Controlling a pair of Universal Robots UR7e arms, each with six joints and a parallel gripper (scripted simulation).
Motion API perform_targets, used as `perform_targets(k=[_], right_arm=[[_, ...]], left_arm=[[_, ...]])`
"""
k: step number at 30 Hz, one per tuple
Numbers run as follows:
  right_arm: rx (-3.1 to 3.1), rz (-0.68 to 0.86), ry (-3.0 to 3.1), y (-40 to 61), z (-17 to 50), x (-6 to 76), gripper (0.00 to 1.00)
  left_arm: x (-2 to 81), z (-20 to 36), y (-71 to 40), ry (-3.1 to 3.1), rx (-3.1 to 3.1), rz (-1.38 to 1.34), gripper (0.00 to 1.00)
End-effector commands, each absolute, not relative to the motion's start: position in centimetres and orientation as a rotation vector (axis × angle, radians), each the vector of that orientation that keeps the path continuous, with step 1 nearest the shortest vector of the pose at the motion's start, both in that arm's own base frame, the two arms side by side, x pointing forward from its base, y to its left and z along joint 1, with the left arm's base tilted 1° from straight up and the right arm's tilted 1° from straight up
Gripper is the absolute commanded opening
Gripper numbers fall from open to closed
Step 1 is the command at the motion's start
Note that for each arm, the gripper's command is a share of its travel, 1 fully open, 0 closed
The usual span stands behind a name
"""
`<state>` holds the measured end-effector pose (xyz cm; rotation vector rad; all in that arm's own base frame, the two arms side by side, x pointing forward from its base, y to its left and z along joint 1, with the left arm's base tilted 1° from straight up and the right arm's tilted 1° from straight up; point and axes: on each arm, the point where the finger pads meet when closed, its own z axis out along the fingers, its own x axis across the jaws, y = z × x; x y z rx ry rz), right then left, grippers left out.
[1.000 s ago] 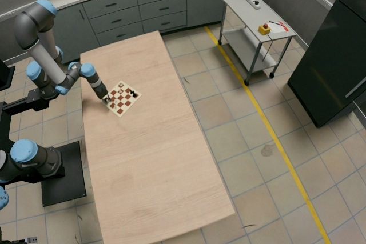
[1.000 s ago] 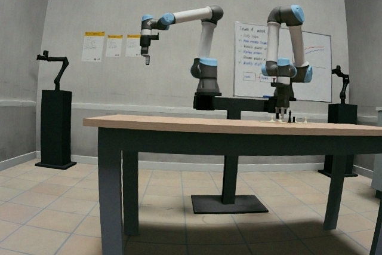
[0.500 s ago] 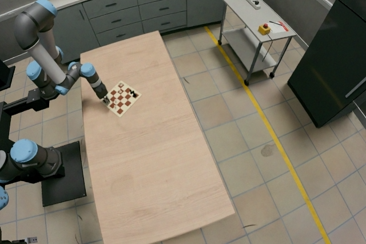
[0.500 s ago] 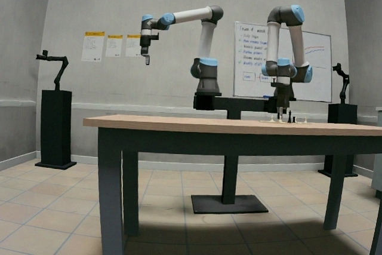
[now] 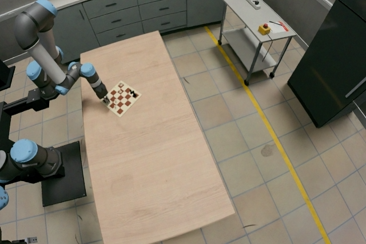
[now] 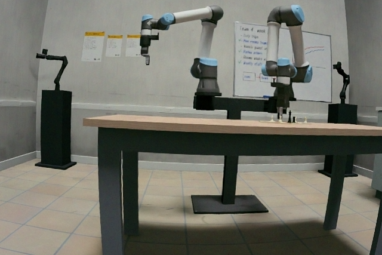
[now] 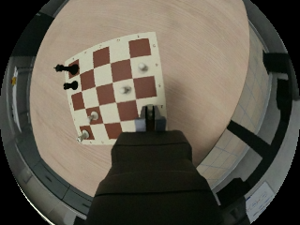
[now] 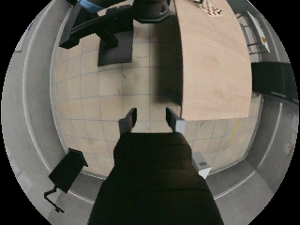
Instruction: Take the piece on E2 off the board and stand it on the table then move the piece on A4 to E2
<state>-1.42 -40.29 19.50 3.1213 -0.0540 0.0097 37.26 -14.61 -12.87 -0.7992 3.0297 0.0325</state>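
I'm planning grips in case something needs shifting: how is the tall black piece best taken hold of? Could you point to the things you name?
I'd grip the tall black piece (image 5: 134, 95) (image 6: 289, 117) (image 7: 70, 68) by its slim body, between head and wider base, coming straight down, since it stands upright. The short black piece (image 5: 131, 92) (image 6: 293, 119) (image 7: 72, 85) stands close beside it, so keep the fingers off that side and the one opposite.

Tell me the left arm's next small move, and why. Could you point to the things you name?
Probably a short, straight lift, once the grip is firm: the fingers of the left gripper (image 5: 106, 100) (image 6: 280, 114) (image 7: 150, 121) stand close on both sides of a pale chess piece (image 6: 280, 119) (image 7: 150, 110), low over the checkered board (image 5: 139, 95) (image 6: 304, 123) (image 7: 162, 94).
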Motion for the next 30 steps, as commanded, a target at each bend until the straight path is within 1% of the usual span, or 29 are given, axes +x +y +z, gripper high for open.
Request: perform_targets(k=[1,22,30], right_arm=[[3.12,0.01,-0.054,-40.3,19.5,-1.4,1.0],[3.12,0.01,-0.054,-40.3,19.5,-1.4,1.0],[3.12,0.01,-0.054,-40.3,19.5,-1.4,1.0]], left_arm=[[37.3,-12.8,-14.6,3.029,-0.799,0.031,0.0],[37.3,-12.0,-14.6,3.029,-0.799,0.031,0.0],[37.3,-9.6,-14.7,3.029,-0.799,0.031,0.0]])
